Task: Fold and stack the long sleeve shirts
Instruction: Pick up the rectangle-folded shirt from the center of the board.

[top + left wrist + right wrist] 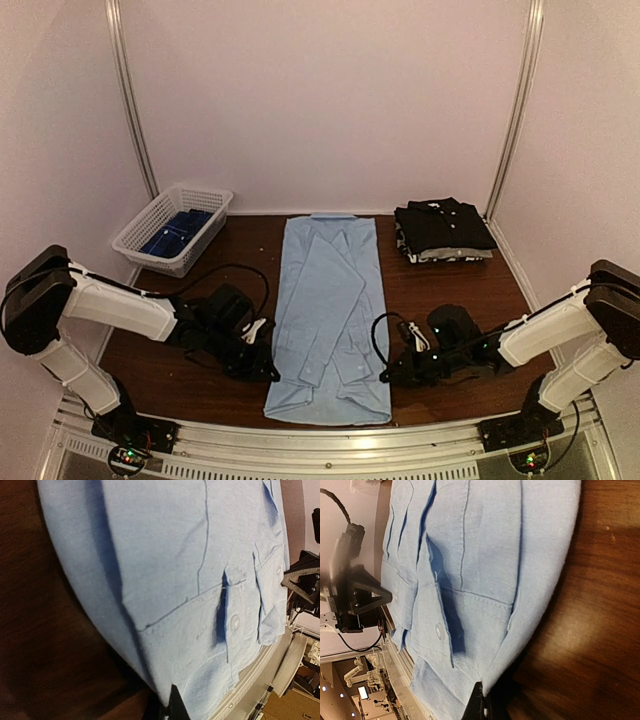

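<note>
A light blue shirt (328, 320) lies flat down the middle of the table, collar at the far end, both sleeves folded in over its body. My left gripper (268, 372) sits low at the shirt's left edge near the hem. In the left wrist view the cloth (190, 580) runs into the closed jaws (172, 706). My right gripper (386, 376) sits at the right edge near the hem, and the cloth (485, 555) is pinched in it (485, 704). A folded stack (443, 230), black shirt on top of a grey/white patterned one, lies at the back right.
A white mesh basket (145, 212) holding a dark blue garment stands at the back left. The brown table (440, 300) ends in a metal rail at the near edge (330, 440). White walls enclose three sides.
</note>
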